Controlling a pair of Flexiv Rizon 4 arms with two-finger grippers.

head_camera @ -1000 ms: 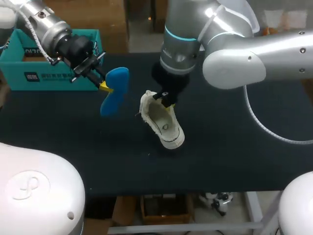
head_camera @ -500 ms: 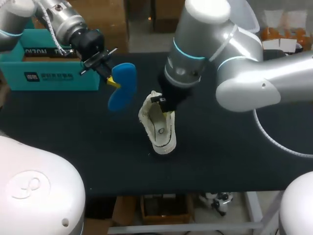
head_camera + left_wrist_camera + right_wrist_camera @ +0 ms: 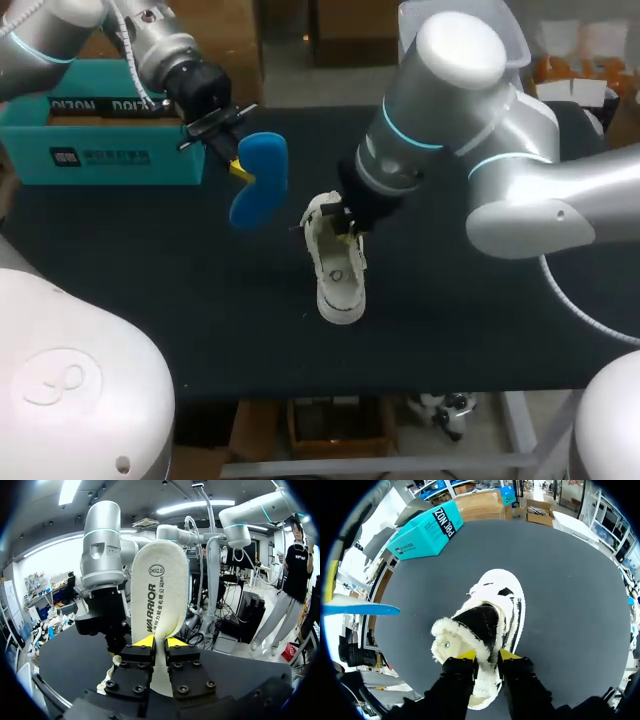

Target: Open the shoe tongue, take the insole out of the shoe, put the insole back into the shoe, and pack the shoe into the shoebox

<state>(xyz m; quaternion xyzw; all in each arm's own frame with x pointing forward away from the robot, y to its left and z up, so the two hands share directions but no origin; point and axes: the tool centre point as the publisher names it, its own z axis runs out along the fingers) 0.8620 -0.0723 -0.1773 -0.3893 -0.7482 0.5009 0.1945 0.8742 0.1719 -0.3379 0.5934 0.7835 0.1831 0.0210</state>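
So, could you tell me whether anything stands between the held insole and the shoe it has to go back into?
Nothing visible lies between them: the insole, in the left gripper, hangs above the table beside the shoe. Only the right gripper, opening at the shoe's rim, crowds the opening.

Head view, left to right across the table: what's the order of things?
shoebox → insole → shoe. Left out: left gripper, which overlaps the insole, and right gripper, which overlaps the shoe.
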